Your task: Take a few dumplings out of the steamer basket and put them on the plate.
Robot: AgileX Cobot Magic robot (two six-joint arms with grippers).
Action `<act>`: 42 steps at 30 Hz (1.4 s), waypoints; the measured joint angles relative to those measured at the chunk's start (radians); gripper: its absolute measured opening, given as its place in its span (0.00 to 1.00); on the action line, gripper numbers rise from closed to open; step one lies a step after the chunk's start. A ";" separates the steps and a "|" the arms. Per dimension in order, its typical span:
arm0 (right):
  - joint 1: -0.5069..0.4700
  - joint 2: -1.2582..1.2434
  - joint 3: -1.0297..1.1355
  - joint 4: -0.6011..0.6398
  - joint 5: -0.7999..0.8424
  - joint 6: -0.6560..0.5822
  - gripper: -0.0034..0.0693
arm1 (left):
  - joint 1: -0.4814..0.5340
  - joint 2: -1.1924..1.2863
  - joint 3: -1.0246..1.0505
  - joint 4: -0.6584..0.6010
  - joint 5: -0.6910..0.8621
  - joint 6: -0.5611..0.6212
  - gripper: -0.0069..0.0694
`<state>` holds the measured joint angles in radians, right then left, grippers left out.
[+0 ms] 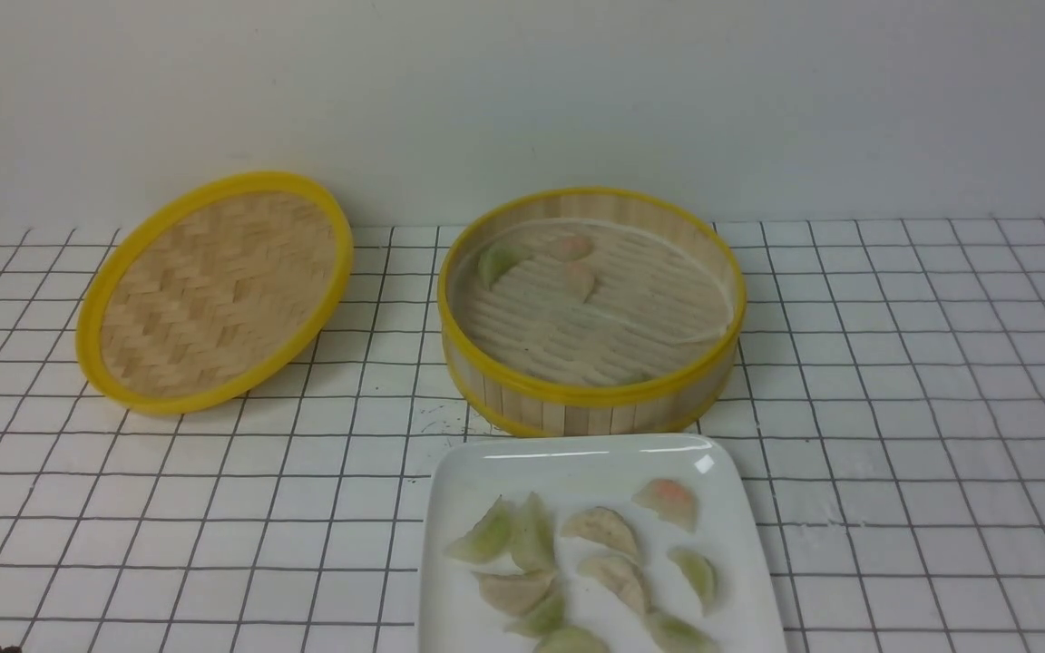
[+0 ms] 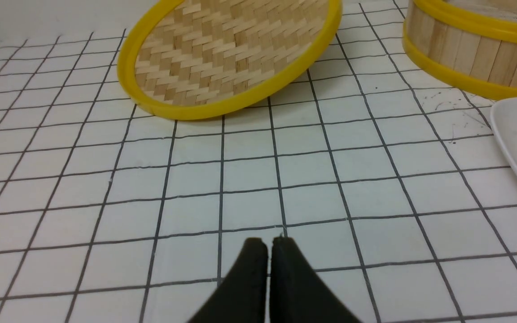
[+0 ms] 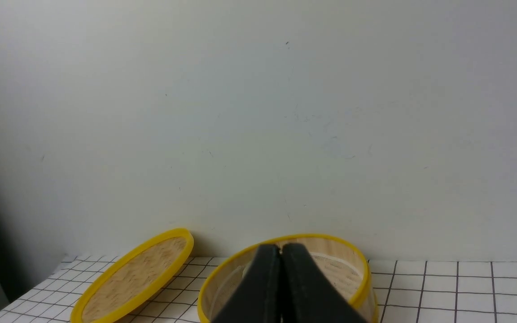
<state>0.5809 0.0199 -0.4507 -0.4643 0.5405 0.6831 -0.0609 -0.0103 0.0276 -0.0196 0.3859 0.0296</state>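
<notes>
Currently, both claws are clenched: the left claw [image 2: 269, 244] is positioned over the tabletop [image 1: 187, 544], and nothing is seen between its fingertips; the right claw [image 3: 281, 251] is seen in front of the steamer basket [image 1: 577, 417] in its own wrist view. The steamer basket is located near the wall [image 1: 522, 109]. Three dumplings [image 1: 501, 261] are grouped toward the far left portion of its ribbed floor, and another is partly hidden behind the near rim. The plate [image 1: 450, 472] is placed just in front of the basket, and its near edge is cut off in the front view. Green, beige and pink-tinted dumplings are spread across the plate, several in contact. The woven lid [image 1: 214, 290] is set to the left of the basket, tilted, with its yellow rim fully visible.
</notes>
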 joint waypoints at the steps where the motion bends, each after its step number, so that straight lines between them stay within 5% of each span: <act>1: 0.000 0.000 0.000 0.000 0.000 0.000 0.03 | 0.000 0.000 0.000 0.000 0.000 0.000 0.08; 10: 0.000 0.000 0.000 0.020 -0.002 -0.022 0.03 | 0.000 0.000 0.000 0.000 0.000 0.000 0.08; 18: 0.000 0.000 0.000 0.394 -0.106 -0.496 0.03 | 0.000 0.000 0.000 0.000 0.000 0.000 0.08; 25: -0.007 -0.002 0.006 0.464 -0.127 -0.589 0.03 | 0.000 0.000 0.000 0.000 0.000 0.000 0.08; 29: -0.118 -0.013 0.042 0.464 -0.127 -0.591 0.03 | 0.000 0.000 0.000 0.000 0.000 0.000 0.08; 36: -0.503 -0.014 0.296 0.439 -0.126 -0.591 0.03 | 0.000 0.000 0.000 0.000 0.000 0.000 0.08; 42: -0.599 -0.016 0.469 0.439 -0.140 -0.590 0.03 | 0.000 0.000 0.000 0.000 0.001 0.000 0.08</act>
<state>-0.0184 0.0038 0.0180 -0.0256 0.4005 0.0929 -0.0609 -0.0103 0.0276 -0.0196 0.3867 0.0296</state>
